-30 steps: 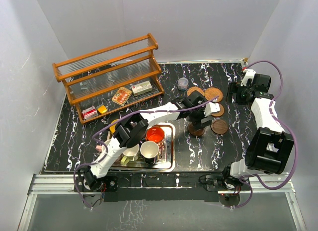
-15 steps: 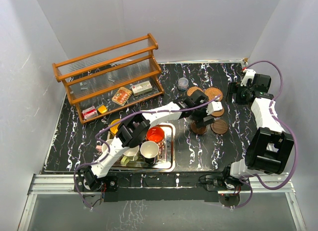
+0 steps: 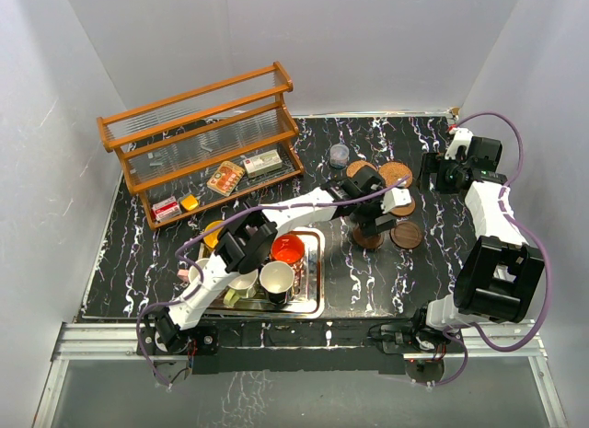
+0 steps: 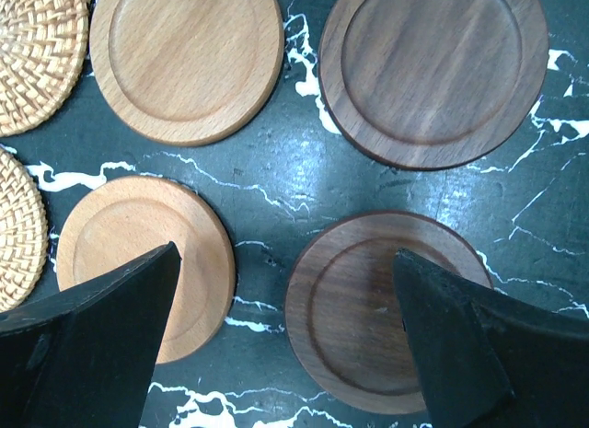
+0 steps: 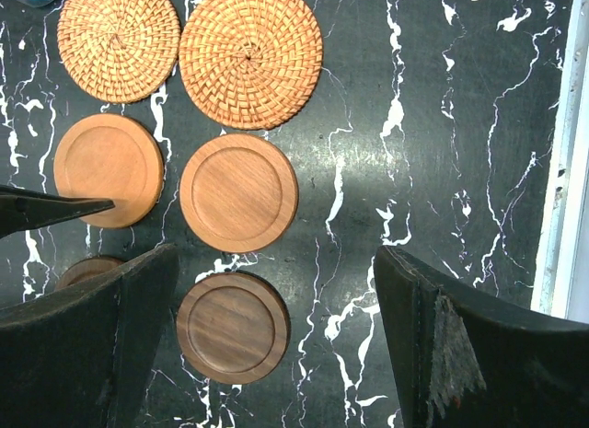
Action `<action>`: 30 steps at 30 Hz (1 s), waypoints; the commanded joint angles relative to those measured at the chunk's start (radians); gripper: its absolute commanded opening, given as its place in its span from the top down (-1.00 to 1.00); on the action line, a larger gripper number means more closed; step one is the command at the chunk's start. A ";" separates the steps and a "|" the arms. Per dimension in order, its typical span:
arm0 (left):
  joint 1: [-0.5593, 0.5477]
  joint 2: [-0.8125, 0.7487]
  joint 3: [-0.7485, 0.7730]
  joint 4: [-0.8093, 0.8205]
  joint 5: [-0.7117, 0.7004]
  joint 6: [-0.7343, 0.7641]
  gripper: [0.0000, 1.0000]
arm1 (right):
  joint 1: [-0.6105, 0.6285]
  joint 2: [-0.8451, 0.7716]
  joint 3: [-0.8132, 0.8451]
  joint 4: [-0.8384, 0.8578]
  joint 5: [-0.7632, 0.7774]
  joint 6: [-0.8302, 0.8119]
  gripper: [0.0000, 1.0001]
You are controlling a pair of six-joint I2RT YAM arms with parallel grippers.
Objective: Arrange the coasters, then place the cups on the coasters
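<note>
Six coasters lie flat on the marble tabletop [image 3: 433, 258] in two columns. In the right wrist view, the woven coasters [image 5: 250, 55] are at 12 o'clock, the light wooden coasters [image 5: 237, 192] in the middle, and the dark wooden coasters [image 5: 232, 327] at 6 o'clock. The left tool [image 4: 285, 253] hangs released over one dark coaster, grasping nothing, and the right tool [image 5: 276, 253] is likewise spread and empty. The cups [image 3: 287, 248] sit in the metal tray [image 3: 318, 281] at the coasters' 8 o'clock, well apart from them.

Couldn't make out any readable text anywhere, tbh. The little packets [image 3: 225, 178] on the wooden rack [image 3: 193, 98] had print, but it was way too small.
</note>
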 commanded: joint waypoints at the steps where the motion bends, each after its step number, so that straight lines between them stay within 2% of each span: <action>1: -0.005 -0.080 0.018 -0.100 -0.009 0.012 -0.97 | -0.006 -0.032 0.014 0.039 -0.028 -0.006 -0.73; 9: -0.005 -0.195 -0.023 -0.129 -0.005 0.017 -0.97 | -0.006 -0.036 0.044 0.020 -0.045 -0.016 -0.73; 16: 0.002 -0.395 -0.232 -0.145 -0.074 0.087 -0.97 | 0.017 -0.010 0.093 -0.076 -0.100 -0.089 -0.74; 21: 0.039 -0.539 -0.358 -0.212 -0.106 0.100 -0.97 | 0.095 -0.038 0.041 -0.122 -0.109 -0.210 -0.79; 24: 0.064 -0.618 -0.415 -0.260 -0.123 0.105 -0.97 | 0.186 -0.065 -0.014 -0.138 -0.037 -0.265 -0.81; 27: 0.104 -0.700 -0.470 -0.294 -0.126 0.099 -0.97 | 0.259 -0.089 -0.065 -0.127 0.011 -0.278 -0.84; 30: 0.169 -0.769 -0.526 -0.298 -0.115 0.070 -0.97 | 0.288 -0.112 -0.086 -0.111 -0.025 -0.278 -0.87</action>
